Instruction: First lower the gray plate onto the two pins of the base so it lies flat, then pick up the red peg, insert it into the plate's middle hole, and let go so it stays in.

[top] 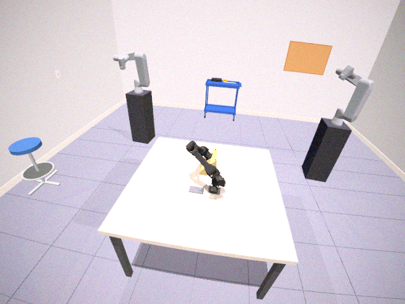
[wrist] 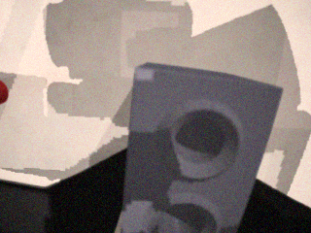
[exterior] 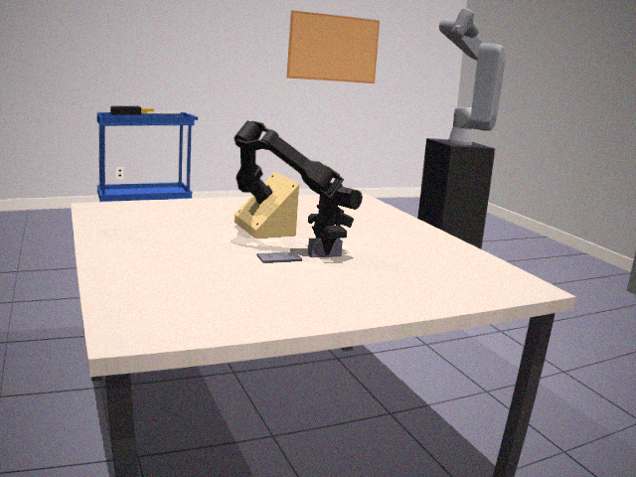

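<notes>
While the black arm bent down over the white table [exterior: 154, 308], the gripper [exterior: 324, 247] sat low around a gray block, its jaws half closed on either side of it; whether they were already pressing it could not be told. Seen from the wrist, the gray plate [wrist: 204, 146] with its round holes filled the middle, dark fingers flanking it. The red peg [wrist: 2, 91] barely showed at the left edge, apart from the plate. Just beside the gripper, a flat gray slab [exterior: 278, 256] lay on the table. Behind stood the tan wedge mount [exterior: 274, 213]; farther off, a blue cart [exterior: 146, 154].
</notes>
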Robot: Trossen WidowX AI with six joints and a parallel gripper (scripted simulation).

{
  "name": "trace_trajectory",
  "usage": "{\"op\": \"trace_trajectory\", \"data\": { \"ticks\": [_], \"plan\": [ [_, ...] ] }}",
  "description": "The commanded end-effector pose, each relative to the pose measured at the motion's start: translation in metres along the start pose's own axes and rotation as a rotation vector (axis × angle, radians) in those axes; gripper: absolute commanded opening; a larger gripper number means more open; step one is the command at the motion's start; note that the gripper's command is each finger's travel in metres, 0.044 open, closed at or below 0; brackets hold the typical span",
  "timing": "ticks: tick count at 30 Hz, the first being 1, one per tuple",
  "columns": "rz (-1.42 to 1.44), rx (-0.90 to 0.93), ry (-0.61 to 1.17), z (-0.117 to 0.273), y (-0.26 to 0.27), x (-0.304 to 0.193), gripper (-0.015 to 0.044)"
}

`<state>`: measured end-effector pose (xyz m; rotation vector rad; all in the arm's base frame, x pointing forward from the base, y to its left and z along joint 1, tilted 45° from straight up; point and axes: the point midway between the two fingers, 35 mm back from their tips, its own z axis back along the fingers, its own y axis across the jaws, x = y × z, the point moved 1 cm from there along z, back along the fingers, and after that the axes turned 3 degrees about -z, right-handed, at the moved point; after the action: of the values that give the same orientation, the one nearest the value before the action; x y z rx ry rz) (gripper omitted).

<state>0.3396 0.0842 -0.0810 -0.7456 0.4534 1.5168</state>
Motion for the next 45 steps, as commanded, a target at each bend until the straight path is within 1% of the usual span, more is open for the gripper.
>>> {"op": "trace_trajectory", "data": {
  "ticks": [1, 5, 14, 45],
  "plan": [
    [0.004, 0.0, 0.003, -0.001, 0.0, 0.0, 0.0032],
    [0.004, 0.0, 0.003, -0.001, 0.0, 0.0, 0.0],
    [0.005, 0.0, -0.003, 0.021, -0.003, 0.005, 0.0],
    [0.005, 0.001, -0.007, 0.118, -0.002, 0.014, 0.0]
  ]
}}
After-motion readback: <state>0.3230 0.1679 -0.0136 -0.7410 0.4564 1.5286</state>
